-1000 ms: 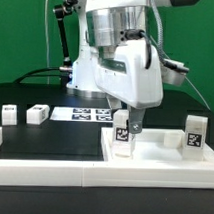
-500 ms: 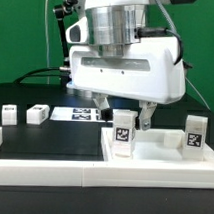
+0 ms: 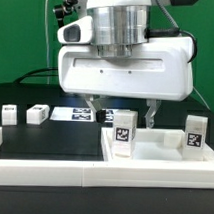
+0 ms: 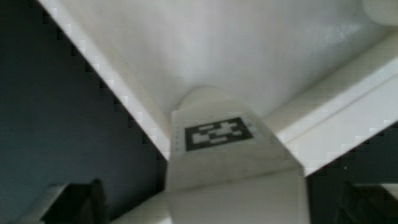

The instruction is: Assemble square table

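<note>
From the exterior view, the end effector (image 3: 121,114) hung low over the right half of the black worktop (image 3: 54,143). Its two fingers (image 3: 90,107) were spread wide and gripped nothing. An upright leg (image 3: 123,134) stood under the gap, and as far as I could see it was clear of both fingers. That leg stood at the left edge of the white tabletop (image 3: 158,157), which lay flat on the exterior view's right, just behind the long front rail (image 3: 52,178). A second leg (image 3: 195,135) stood upright towards the tabletop's right end, well apart from the first, with open white surface between them. Each showed a black-and-white tag on its near face.

On the exterior view's left, a third leg (image 3: 9,114) and a fourth leg (image 3: 37,114) sat on the worktop, near each other but not touching. The marker board (image 3: 80,114) lay between them and the end effector. A broad bare stretch of black ran from those two legs forward to the rail and across to the tabletop's left edge.

In the wrist view, the leg filled the middle, its square tag (image 4: 217,133) sharp enough to make out. The pale tabletop lay behind it, with a straight edge running along the dark worktop. A dark fingertip showed on either side of the leg, each with a gap to it.
</note>
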